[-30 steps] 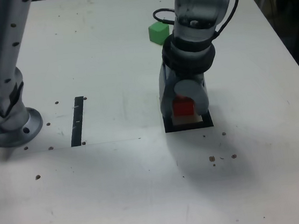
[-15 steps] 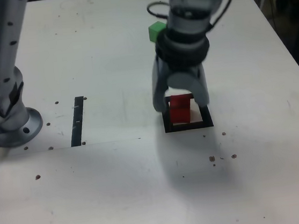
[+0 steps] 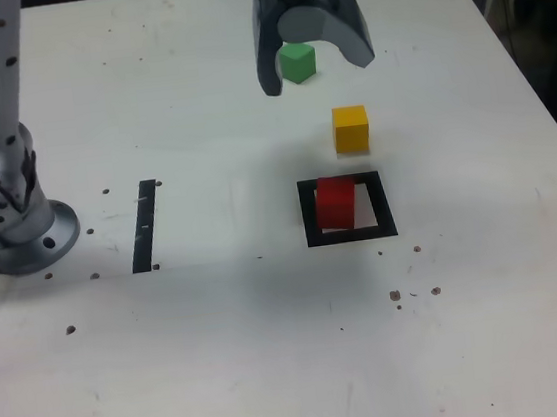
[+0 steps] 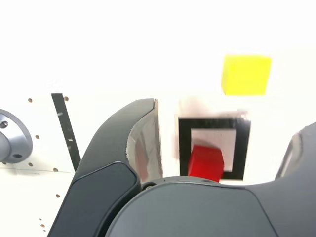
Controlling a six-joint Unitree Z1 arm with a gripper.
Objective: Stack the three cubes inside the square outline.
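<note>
The red cube rests inside the square outline, toward the exterior view's left side of its pale centre. Just beyond the outline's far right corner sits the yellow cube. The green cube lies farther back on the table. My gripper hangs open and empty, raised over the far part of the table, and the green cube shows between its fingers in the exterior view. The wrist view looks down past a dark finger onto the red cube, the outline and the yellow cube.
A narrow black strip lies on the white table at the exterior view's left, beside the arm's metal base. Small dark specks dot the table near its front. The table's right edge runs well away from the cubes.
My gripper opened and let go of the red cube in the outline, then rose and moved back toward the green cube. The yellow cube, hidden before, now shows.
</note>
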